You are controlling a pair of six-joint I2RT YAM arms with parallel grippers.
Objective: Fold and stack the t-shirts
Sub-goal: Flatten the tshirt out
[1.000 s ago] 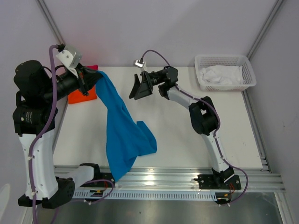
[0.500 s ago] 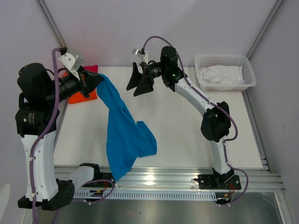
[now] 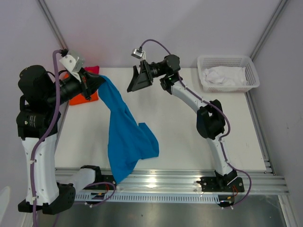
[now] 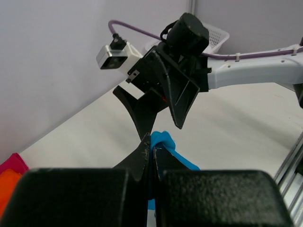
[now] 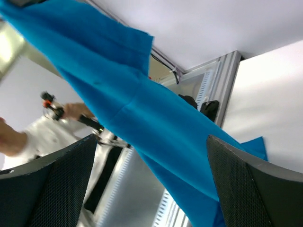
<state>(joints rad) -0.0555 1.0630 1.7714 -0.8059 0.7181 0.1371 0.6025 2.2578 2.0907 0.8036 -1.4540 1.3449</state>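
Note:
My left gripper is shut on a corner of the bright blue t-shirt and holds it raised at the back left; the cloth bulges past the pinched fingertips. The shirt hangs down and its lower part trails over the table's front edge. My right gripper is open and empty, raised a short way to the right of the held corner; in its wrist view the blue shirt hangs ahead of the spread fingers. The orange t-shirt and the pinkish-red one lie at the back left, mostly hidden by my left arm.
A white lattice basket with white cloth in it stands at the back right. The aluminium rail runs along the table's front edge. Grey walls close the back and sides.
My right gripper rose, staying open. My left gripper and the shirt have hardly moved.

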